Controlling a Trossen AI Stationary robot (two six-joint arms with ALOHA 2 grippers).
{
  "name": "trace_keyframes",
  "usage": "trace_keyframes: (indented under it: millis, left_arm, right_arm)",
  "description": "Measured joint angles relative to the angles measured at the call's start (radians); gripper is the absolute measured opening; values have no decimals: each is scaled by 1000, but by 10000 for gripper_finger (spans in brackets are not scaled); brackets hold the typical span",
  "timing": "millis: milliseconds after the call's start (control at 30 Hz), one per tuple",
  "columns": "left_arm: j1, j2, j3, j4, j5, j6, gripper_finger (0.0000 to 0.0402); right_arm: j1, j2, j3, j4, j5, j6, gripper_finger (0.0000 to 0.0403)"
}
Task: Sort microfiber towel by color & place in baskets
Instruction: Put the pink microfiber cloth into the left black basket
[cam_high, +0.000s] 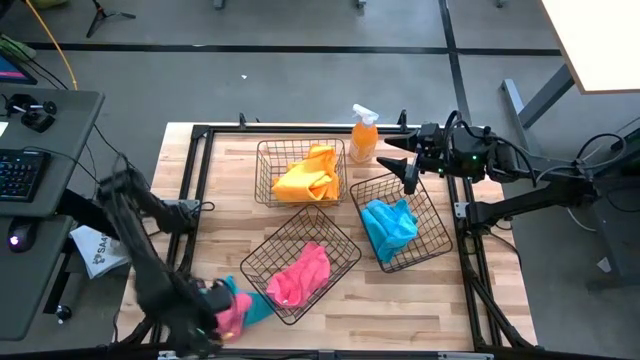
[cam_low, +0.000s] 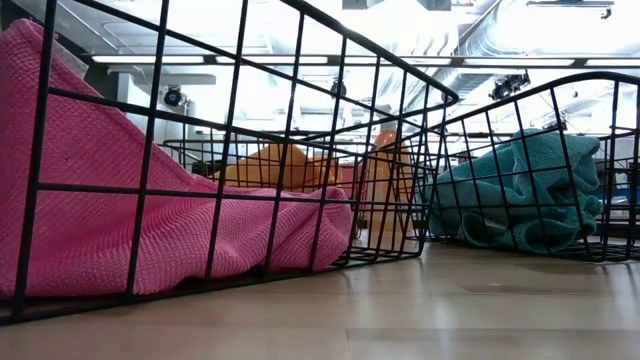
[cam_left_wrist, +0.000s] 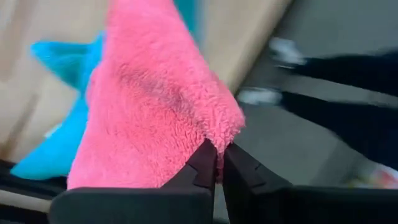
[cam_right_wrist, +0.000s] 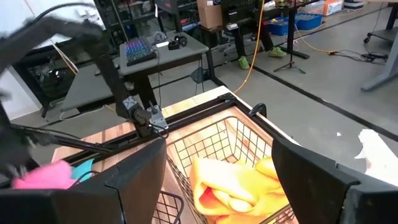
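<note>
My left gripper (cam_high: 213, 308) is at the table's near-left corner, shut on a loose pink towel (cam_high: 233, 312). A loose teal towel (cam_high: 258, 305) lies beside and partly under the pink one. Three wire baskets stand mid-table. The far one (cam_high: 262, 170) holds a yellow-orange towel (cam_high: 308, 172). The near one (cam_high: 247, 262) holds a pink towel (cam_high: 300, 272). The right one (cam_high: 440, 235) holds a teal towel (cam_high: 388, 225). My right gripper (cam_high: 408, 178) hovers open over the right basket's far rim, touching nothing. My left gripper (cam_left_wrist: 219, 152) pinches a corner of the pink towel (cam_left_wrist: 214, 134) between its two fingertips. The rest of the towel spreads away ahead of the fingers, over the teal towel (cam_left_wrist: 50, 149). I cannot tell whether it is lifted clear of the table.
An orange spray bottle (cam_high: 363, 135) stands at the far edge between the far and right baskets. Black frame rails (cam_high: 200, 180) border the table. A desk with a keyboard (cam_high: 20, 175) stands left of it. Bare wood (cam_high: 400, 300) lies near the table's near-right part.
</note>
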Motion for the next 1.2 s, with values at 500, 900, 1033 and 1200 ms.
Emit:
trace_keyframes:
  millis: [500,900,1033,1200]
  left_arm:
    - [412,-275,290,-39,-260,706,1]
    - [545,-60,177,104,-232,1053,0]
    - [534,-13,72,257,-225,1051,0]
    - [587,35,41,289,-161,1051,15]
  right_arm:
    - [0,-1,0,0,0,-22,288]
    - [0,-1,0,0,0,-22,288]
    - [0,-1,0,0,0,-22,288]
    - [0,-2,0,-1,0,-22,288]
